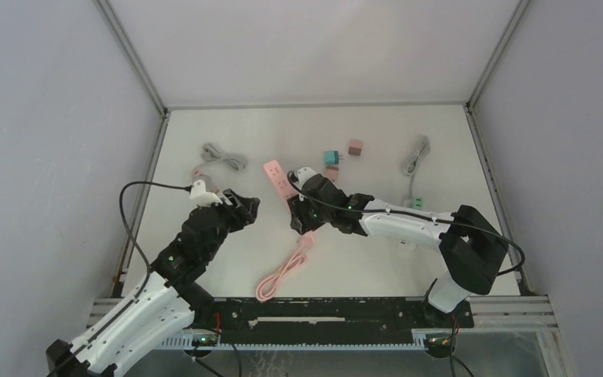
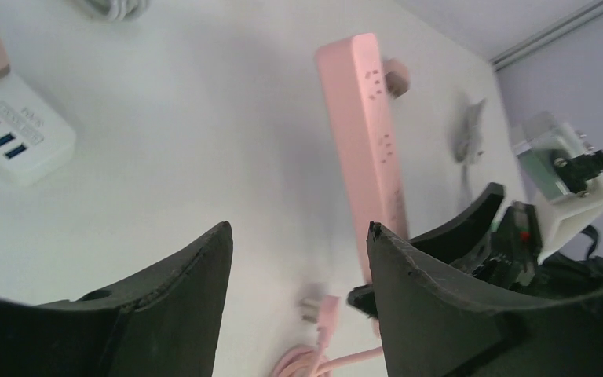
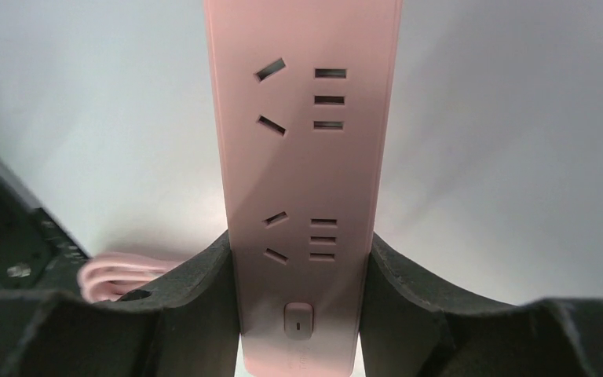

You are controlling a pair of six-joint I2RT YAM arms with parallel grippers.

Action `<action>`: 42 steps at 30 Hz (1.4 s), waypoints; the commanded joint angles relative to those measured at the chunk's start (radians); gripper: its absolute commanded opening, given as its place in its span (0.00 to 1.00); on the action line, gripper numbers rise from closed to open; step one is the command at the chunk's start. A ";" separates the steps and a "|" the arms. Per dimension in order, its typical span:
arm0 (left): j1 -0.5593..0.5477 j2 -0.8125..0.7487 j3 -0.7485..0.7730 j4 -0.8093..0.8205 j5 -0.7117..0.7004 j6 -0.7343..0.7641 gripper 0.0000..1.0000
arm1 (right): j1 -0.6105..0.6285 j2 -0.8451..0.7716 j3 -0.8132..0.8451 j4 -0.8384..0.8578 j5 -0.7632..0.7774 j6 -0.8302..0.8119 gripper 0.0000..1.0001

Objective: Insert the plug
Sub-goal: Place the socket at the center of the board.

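Right gripper (image 3: 301, 245) clamps the near end of the pink power strip (image 3: 302, 118), one dark finger (image 3: 196, 290) pressed against each long side. Its white forearm (image 1: 404, 224) stretches in from the strip's right, and the elbow is folded back above the base. Left gripper (image 2: 298, 236) hangs just left of the strip, jaws parted with nothing between them and tips pointing toward the strip's near end. The left arm (image 1: 141, 314) slants up from its base, well below and left of the strip.

Pink power strip (image 3: 302, 157), white table (image 1: 377, 133)
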 commanded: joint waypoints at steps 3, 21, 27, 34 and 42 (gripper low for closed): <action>0.003 0.134 -0.039 0.065 0.085 -0.014 0.68 | -0.047 -0.002 -0.081 -0.015 0.086 0.043 0.00; 0.001 0.572 0.073 0.285 0.284 -0.064 0.68 | -0.068 0.140 -0.120 -0.036 0.157 0.020 0.25; 0.004 0.676 0.126 0.299 0.309 -0.081 0.68 | -0.069 0.132 -0.112 -0.056 0.154 0.010 0.44; 0.042 0.730 0.145 0.306 0.335 -0.119 0.67 | -0.061 0.056 -0.107 -0.069 0.151 0.006 0.61; 0.060 0.754 0.143 0.322 0.375 -0.136 0.67 | -0.062 0.045 -0.075 -0.092 0.149 -0.003 0.70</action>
